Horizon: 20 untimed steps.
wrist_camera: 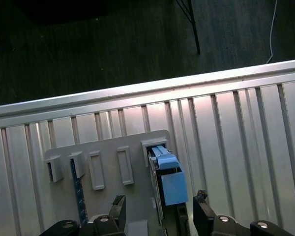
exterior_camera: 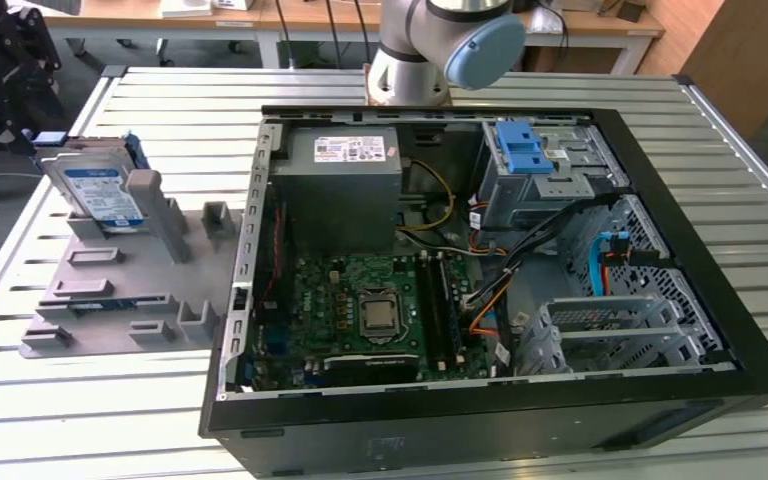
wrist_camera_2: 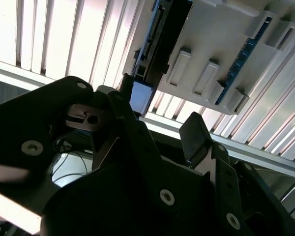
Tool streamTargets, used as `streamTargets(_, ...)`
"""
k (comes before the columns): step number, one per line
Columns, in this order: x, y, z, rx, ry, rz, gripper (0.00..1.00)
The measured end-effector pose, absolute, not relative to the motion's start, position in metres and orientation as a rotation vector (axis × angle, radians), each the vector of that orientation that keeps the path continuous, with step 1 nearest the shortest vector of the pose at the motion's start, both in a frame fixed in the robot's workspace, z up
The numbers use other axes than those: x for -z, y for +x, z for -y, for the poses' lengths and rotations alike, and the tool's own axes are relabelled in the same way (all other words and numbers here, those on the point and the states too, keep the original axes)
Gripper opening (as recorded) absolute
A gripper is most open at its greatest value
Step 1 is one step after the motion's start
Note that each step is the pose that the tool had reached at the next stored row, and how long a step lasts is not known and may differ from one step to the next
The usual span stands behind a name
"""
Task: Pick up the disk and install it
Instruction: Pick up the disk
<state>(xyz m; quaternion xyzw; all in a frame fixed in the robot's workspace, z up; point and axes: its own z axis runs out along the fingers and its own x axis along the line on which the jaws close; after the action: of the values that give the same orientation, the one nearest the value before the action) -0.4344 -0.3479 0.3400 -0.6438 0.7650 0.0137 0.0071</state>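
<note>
The disk (exterior_camera: 97,192) stands upright on its edge in a grey slotted holder (exterior_camera: 131,280) on the table, at the exterior view's left. It is silver with a white-and-blue label and a blue carrier. My gripper (exterior_camera: 24,120) hangs just beyond the disk's far upper end. In the first wrist view the disk (wrist_camera: 167,182) is seen edge-on, its blue tab between my two black fingers (wrist_camera: 119,209), and my gripper (wrist_camera: 160,206) is open with gaps on both sides. The second wrist view shows the blue tab (wrist_camera_2: 140,96) just ahead of my open gripper (wrist_camera_2: 160,123).
An open black computer case (exterior_camera: 704,250) lies flat on the slatted metal table (exterior_camera: 744,170). Inside are a metal drive cage with a blue latch (exterior_camera: 534,160), a grey power supply (exterior_camera: 344,170), a motherboard (exterior_camera: 371,310) and loose cables. The arm's base (exterior_camera: 424,50) stands behind the case.
</note>
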Motion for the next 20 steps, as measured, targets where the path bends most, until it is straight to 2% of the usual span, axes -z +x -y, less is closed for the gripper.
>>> streamTargets(16, -0.321, -0.443, 0.340, -0.045, -2.128, -2.292, 0.65)
streamTargets(18, -0.318, -0.443, 0.338, -0.045, -2.134, -2.287, 0.64)
streamTargets(19, -0.317, -0.443, 0.337, -0.045, -2.135, -2.287, 0.57)
streamTargets(20, -0.316, -0.443, 0.337, -0.046, -2.135, -2.287, 0.57)
